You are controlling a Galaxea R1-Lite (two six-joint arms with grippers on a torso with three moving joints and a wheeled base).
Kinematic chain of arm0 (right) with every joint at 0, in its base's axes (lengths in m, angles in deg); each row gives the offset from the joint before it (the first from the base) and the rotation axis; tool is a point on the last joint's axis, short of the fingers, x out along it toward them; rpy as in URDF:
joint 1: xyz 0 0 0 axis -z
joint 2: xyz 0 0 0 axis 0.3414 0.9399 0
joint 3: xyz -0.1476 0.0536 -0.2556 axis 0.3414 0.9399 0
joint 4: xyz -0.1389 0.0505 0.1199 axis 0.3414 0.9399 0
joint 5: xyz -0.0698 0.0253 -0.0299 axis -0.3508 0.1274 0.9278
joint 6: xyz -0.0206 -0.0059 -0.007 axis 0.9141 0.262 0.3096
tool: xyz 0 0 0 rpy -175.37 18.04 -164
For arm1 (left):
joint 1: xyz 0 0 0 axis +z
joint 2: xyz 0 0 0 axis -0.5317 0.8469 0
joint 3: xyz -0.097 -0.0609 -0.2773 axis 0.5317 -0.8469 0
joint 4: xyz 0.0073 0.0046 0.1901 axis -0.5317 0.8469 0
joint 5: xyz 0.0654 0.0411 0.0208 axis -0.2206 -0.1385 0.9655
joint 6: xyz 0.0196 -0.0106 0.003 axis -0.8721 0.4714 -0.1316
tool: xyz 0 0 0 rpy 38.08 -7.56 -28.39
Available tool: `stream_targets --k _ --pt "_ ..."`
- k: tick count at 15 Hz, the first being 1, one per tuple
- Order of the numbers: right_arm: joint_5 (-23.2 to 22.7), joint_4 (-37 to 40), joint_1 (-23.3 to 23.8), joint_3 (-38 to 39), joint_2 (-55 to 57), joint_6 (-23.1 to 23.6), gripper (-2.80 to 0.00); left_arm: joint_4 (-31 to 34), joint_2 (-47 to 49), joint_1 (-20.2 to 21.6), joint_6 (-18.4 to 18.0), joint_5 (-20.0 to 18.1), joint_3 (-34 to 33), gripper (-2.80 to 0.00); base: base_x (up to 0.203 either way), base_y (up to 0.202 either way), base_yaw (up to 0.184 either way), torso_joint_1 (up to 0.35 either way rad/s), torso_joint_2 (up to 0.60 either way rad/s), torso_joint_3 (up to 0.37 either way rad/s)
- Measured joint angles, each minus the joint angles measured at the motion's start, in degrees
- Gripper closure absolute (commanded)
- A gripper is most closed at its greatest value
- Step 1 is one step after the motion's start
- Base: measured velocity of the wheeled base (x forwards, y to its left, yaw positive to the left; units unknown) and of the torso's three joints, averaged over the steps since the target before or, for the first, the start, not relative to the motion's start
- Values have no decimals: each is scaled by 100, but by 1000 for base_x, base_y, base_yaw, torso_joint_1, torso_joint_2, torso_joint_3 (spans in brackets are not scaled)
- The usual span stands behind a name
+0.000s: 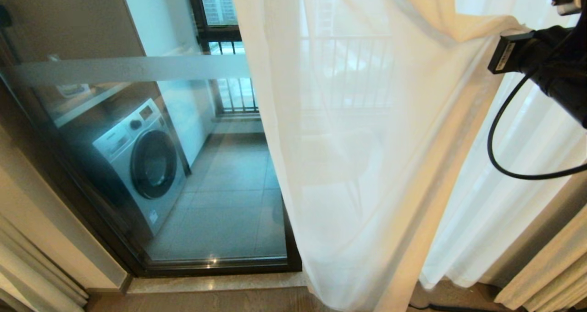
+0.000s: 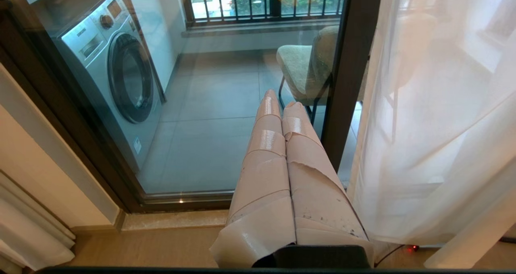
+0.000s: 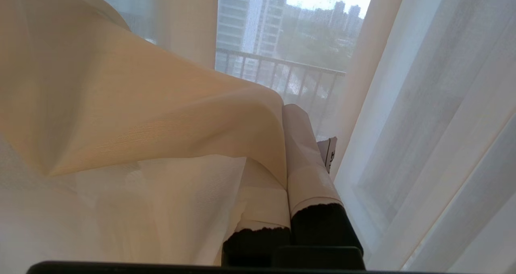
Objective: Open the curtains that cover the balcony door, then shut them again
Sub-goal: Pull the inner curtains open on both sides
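The right claw (image 3: 282, 117) sits high at the right of the head view, its two taped fingers (image 3: 306, 165) pressed together. A fold of sheer curtain (image 1: 348, 165) is draped over one finger and lies against the side of the pair; whether any cloth is pinched between them cannot be told. From the claw the fabric runs away in a taut ridge, and below it the panel falls in long loose pleats to the floor (image 1: 229, 300). On the claw's other side hangs more sheer cloth (image 3: 435, 125), close beside the fingers. Ahead of the fingertips, through the gauze, a railing (image 3: 282, 74) and tall buildings (image 3: 250, 20) show. The right arm's black wrist (image 1: 550, 59) and a looping black cable (image 1: 500, 142) stand just behind the gathered fold.

The left claw (image 2: 282, 104) is low, apart from the curtain, with its taped fingers (image 2: 266, 145) also pressed together and holding nothing. Straight ahead of it is the door (image 2: 201, 104), its glass uncovered on this side, with the dark frame post (image 2: 346, 84) just beside the fingertips and the curtain's edge past that post. Beyond the glass a washer (image 2: 121, 72) stands off to one side of the claw and a chair (image 2: 302, 64) sits just past its tips. A frosted band (image 1: 128, 69) crosses the glass in the head view. Heavier cream drapes (image 1: 550, 275) hang at the far right, below the right arm.
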State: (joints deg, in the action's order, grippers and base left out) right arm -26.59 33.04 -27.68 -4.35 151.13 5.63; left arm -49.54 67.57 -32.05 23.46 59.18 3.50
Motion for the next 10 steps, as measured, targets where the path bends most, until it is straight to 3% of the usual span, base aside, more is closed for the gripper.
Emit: stream_targets --k 10 --pt "-2 -24 1 132 -20 2 0 0 0 0 7 4 0 0 0 0 0 0 0 0"
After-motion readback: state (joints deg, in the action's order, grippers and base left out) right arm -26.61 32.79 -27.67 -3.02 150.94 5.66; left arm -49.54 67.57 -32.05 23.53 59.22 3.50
